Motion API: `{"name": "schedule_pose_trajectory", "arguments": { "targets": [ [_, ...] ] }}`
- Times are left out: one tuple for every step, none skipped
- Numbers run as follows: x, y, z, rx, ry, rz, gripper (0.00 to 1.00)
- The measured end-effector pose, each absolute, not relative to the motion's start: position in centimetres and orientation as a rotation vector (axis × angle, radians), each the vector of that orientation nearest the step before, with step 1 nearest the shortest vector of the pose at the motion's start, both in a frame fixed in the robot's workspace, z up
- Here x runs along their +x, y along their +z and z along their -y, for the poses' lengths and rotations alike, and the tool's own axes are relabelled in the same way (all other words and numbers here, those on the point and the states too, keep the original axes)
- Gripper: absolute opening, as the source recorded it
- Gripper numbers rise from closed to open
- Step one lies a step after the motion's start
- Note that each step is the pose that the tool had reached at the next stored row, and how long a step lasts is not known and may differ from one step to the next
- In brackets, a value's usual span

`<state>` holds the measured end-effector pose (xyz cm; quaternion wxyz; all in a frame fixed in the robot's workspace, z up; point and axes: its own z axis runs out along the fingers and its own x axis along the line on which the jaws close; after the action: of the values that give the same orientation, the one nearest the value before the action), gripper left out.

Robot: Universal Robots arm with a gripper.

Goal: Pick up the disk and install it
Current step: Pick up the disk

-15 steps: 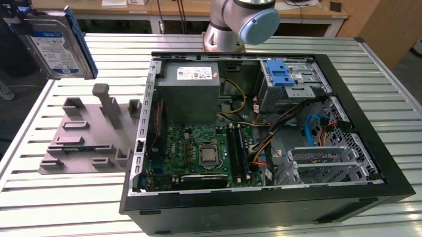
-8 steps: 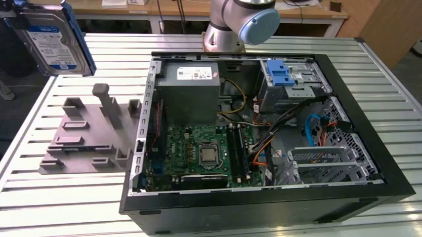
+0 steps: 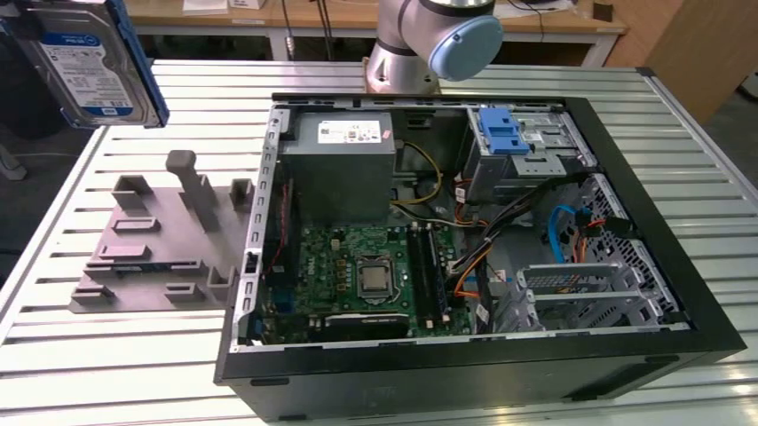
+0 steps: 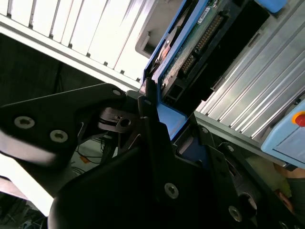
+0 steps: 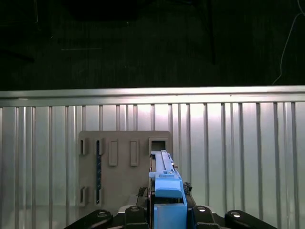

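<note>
The disk (image 3: 89, 67) hangs in the air at the exterior view's upper left, above the table and well clear of the open computer case (image 3: 663, 266). It is a silver drive with a white-and-blue label and blue rails. In both wrist views my gripper (image 4: 171, 117) (image 5: 167, 202) is shut on the disk (image 4: 190, 52) (image 5: 164, 174), gripping it edge-on by its blue carrier. In the case, the drive cage with a blue clip (image 3: 516, 133) stands at the far right corner.
A grey fixture plate (image 3: 154, 248) (image 5: 124, 167) with slots and upright posts lies on the slatted table, left of the case and below the disk. The case holds a grey power supply (image 3: 343, 169), the motherboard (image 3: 355, 275) and loose cables (image 3: 569, 231). The arm's base (image 3: 414, 44) rises behind it.
</note>
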<state>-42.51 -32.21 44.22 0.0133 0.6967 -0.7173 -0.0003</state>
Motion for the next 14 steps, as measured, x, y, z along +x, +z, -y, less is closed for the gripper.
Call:
{"name": "schedule_pose_trajectory", "arguments": {
  "targets": [
    [-42.5,44.2,32.2,2.171,0.0,2.234,0.36],
    [-42.6,44.2,32.2,2.171,0.0,2.235,0.36],
    [-42.6,44.2,32.2,2.171,0.001,2.235,0.36],
    [-42.6,44.2,32.2,2.172,0.002,2.236,0.36],
    [-42.6,44.3,32.2,2.172,0.002,2.236,0.36],
    [-42.6,44.4,32.2,2.172,0.002,2.236,0.36],
    [-42.6,44.5,32.2,2.172,0.002,2.236,0.36],
    [-42.6,44.6,32.2,2.172,0.002,2.236,0.36],
    [-42.6,44.8,32.2,2.172,0.002,2.236,0.36],
    [-42.6,44.9,32.2,2.172,0.002,2.236,0.36],
    [-42.6,45.0,32.2,2.172,0.002,2.236,0.36],
    [-42.6,45.2,32.2,2.172,0.002,2.236,0.36],
    [-42.6,45.3,32.2,2.172,0.002,2.236,0.36],
    [-42.6,45.5,32.2,2.172,0.002,2.236,0.36]
  ]
}}
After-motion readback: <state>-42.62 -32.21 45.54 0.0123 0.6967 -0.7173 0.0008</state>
